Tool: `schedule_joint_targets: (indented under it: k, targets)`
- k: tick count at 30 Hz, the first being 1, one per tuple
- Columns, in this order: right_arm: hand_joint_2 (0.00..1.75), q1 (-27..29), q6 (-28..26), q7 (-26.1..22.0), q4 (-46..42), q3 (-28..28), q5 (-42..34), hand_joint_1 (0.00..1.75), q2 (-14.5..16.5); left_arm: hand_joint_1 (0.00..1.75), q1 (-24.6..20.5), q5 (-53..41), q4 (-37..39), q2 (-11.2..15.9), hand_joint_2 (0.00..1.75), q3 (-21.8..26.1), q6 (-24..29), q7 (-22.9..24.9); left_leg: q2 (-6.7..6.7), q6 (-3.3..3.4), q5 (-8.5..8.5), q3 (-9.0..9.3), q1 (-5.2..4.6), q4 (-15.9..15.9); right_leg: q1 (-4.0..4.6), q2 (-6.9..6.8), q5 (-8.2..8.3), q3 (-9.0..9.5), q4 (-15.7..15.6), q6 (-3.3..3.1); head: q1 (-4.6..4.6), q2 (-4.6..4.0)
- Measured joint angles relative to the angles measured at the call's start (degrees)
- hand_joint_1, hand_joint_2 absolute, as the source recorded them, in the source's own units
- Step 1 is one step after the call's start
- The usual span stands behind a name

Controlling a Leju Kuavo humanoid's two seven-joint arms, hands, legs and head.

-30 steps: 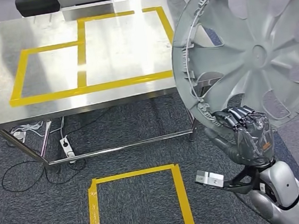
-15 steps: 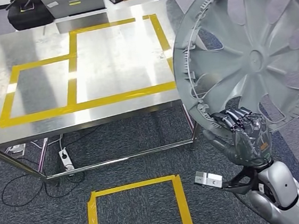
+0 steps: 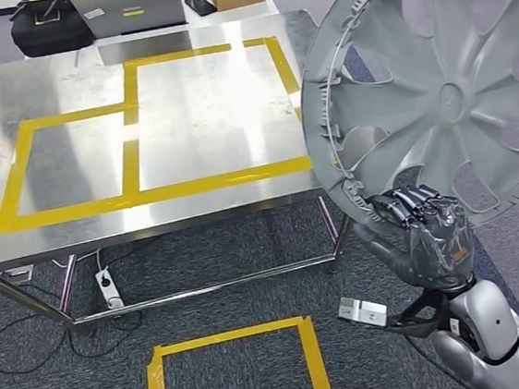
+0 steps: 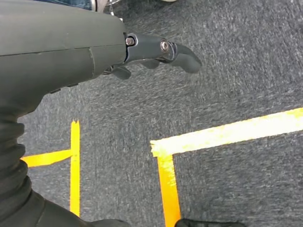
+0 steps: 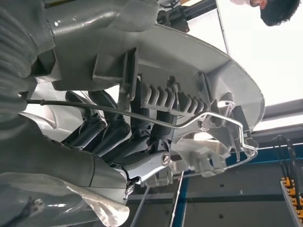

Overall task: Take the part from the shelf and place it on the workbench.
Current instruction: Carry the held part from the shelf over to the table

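R fingers: curled over lower rim of hubcap, grasping it; wrist view shows them hooked behind rim & wire ring.
R hand: low right in head view, under the hubcap.
Hubcap: held up on edge, inner side w/ clips toward cam, in air just right of counter, not on it.
L hand: hangs over carpet, fingers loosely extended, holding nothing.
Counter: steel, yellow tape boxes on top.
Floor: yellow tape square on carpet.
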Motion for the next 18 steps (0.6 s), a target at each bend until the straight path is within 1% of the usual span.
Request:
schedule_joint_targets:
  k: [1, 2, 3, 4, 5, 6, 7, 8, 9, 11, 12, 13, 14, 16, 17, 18]
  targets:
    - [1.75, 0.0, 0.0, 0.0, 0.0, 0.0, 0.0, 1.75, 0.0, 0.0, 0.0, 0.0, 0.0, 0.0, 1.75, 0.0, 0.0, 0.0, 0.0, 0.07, -0.18, 0.06, -0.02, 0.0, -0.03, -0.01, -1.05, -2.33, 3.7, 0.19, 0.04, 0.0]
    - [1.75, 0.1, 0.0, 0.0, 0.0, 0.1, 0.1, 1.75, 0.0, 0.0, 0.0, 0.0, 0.0, 0.0, 1.75, 0.0, -0.1, 0.0, 0.0, 0.1, -0.42, 0.21, -0.02, 0.1, -0.05, -0.02, -1.05, -4.0, 5.8, 0.35, 0.04, 0.0]
    - [1.75, 0.1, 0.0, 0.0, 0.0, 0.1, 0.1, 1.75, 0.0, 0.0, 0.0, 0.0, 0.0, -0.1, 1.75, 0.0, -0.1, 0.0, -0.01, 0.04, -0.71, 0.48, 0.0, 0.1, -0.09, -0.03, 0.18, -4.58, 5.7, 0.45, 0.04, 0.0]
    - [1.75, 0.1, 0.0, 0.0, 0.1, 0.2, 0.1, 1.75, 0.0, 0.0, 0.0, 0.0, 0.0, -0.1, 1.75, 0.0, -0.2, 0.0, -0.03, -0.07, -1.06, 0.89, 0.05, 0.1, -0.17, -0.05, 2.47, -3.91, 3.3, 0.52, 0.07, 0.0]
    - [1.75, 0.1, 0.0, 0.0, 0.1, 0.2, 0.1, 1.75, 0.0, 0.0, 0.0, 0.0, 0.0, -0.1, 1.75, 0.0, -0.2, 0.0, -0.07, -0.27, -1.49, 1.39, 0.1, 0.2, -0.29, -0.1, 5.07, -2.38, -0.7, 0.6, 0.06, 0.0]
    - [1.75, 0.1, 0.0, 0.0, 0.1, 0.2, 0.1, 1.75, 0.0, 0.0, 0.0, 0.0, 0.0, -0.1, 1.75, 0.0, -0.3, 0.0, -0.12, -0.55, -1.92, 1.78, 0.02, 0.4, -0.31, -0.13, 6.81, -0.68, -4.5, 0.64, 0.08, 0.0]
    - [1.75, 0.1, 0.0, 0.1, 0.1, 0.2, 0.1, 1.75, 0.0, 0.0, 0.0, 0.0, 0.0, -0.1, 1.75, 0.0, -0.3, 0.0, -0.19, -0.84, -2.28, 1.99, -0.07, 0.6, -0.32, -0.09, 7.73, 0.83, -7.3, 0.47, 0.08, 0.01]
    - [1.75, 0.1, 0.0, 0.1, 0.1, 0.2, 0.1, 1.75, 0.0, 0.0, -0.1, 0.0, 0.0, -0.1, 1.75, 0.0, -0.3, 0.0, -0.25, -1.1, -2.52, 2.07, -0.19, 0.7, -0.28, -0.04, 7.8, 1.7, -8.8, 0.23, 0.02, 0.01]
    - [1.75, 0.2, 0.0, 0.1, 0.2, 0.2, 0.2, 1.75, 0.0, 0.0, -0.1, 0.0, 0.0, 0.0, 1.75, 0.0, -0.3, 0.0, -0.28, -1.28, -2.65, 2.07, -0.31, 0.8, -0.18, 0.07, 7.37, 2.07, -9.1, -0.11, -0.06, 0.01]
    - [1.75, 0.4, 0.0, 0.1, 0.2, 0.2, 0.2, 1.75, 0.0, 0.0, -0.1, 0.0, 0.0, 0.0, 1.75, 0.0, -0.3, 0.0, -0.28, -1.61, -3.04, 2.16, -0.29, 1.1, -0.31, 0.16, 7.14, 2.39, -9.2, -0.82, -0.19, 0.01]
    - [1.75, 0.4, 0.0, 0.1, 0.2, 0.2, 0.2, 1.75, 0.0, 0.0, -0.1, 0.0, 0.0, 0.0, 1.75, 0.0, -0.3, 0.0, -0.23, -1.89, -3.57, 1.97, -0.25, 1.8, -0.41, 0.14, 6.99, 2.6, -9.3, -1.15, -0.31, 0.01]
    - [1.75, 0.4, 0.0, 0.2, 0.2, 0.2, 0.2, 1.75, 0.0, 0.0, -0.2, 0.0, 0.0, 0.0, 1.75, 0.0, -0.3, 0.0, -0.17, -2.21, -4.56, 1.27, -0.18, 3.4, -0.51, 0.07, 6.84, 2.86, -9.3, -1.47, -0.39, 0.01]
    - [1.75, 0.5, 0.0, 0.2, 0.2, 0.2, 0.2, 1.75, 0.0, 0.0, -0.2, 0.0, 0.0, 0.0, 1.75, 0.0, -0.3, 0.0, -0.09, -2.53, -5.99, -0.13, -0.1, 6.4, -0.53, -0.01, 6.68, 3.09, -9.3, -1.73, -0.47, 0.0]
    - [1.75, 0.5, 0.0, 0.2, 0.2, 0.2, 0.2, 1.75, 0.0, 0.0, -0.1, 0.0, 0.0, 0.0, 1.75, 0.0, -0.3, 0.0, -0.01, -2.84, -9.06, -4.41, 0.01, 14.5, -0.5, -0.1, 6.28, 3.45, -9.3, -2.03, -0.58, 0.0]
    - [1.75, 0.5, 0.0, 0.2, 0.2, 0.2, 0.2, 1.75, 0.0, 0.0, -0.1, 0.0, 0.0, 0.0, 1.75, 0.0, -0.3, 0.0, -0.01, -2.83, -9.54, -6.15, 0.02, 17.3, -0.47, -0.08, 6.06, 3.7, -9.3, -2.07, -0.6, 0.0]
    - [1.75, 0.5, 0.0, 0.2, 0.2, 0.2, 0.2, 1.75, 0.0, 0.0, 0.0, 0.0, 0.0, -0.1, 1.75, 0.0, -0.3, 0.0, -0.01, -2.71, -8.8, -6.94, 0.01, 18.1, -0.44, -0.04, 5.8, 4.03, -9.3, -2.07, -0.61, 0.0]
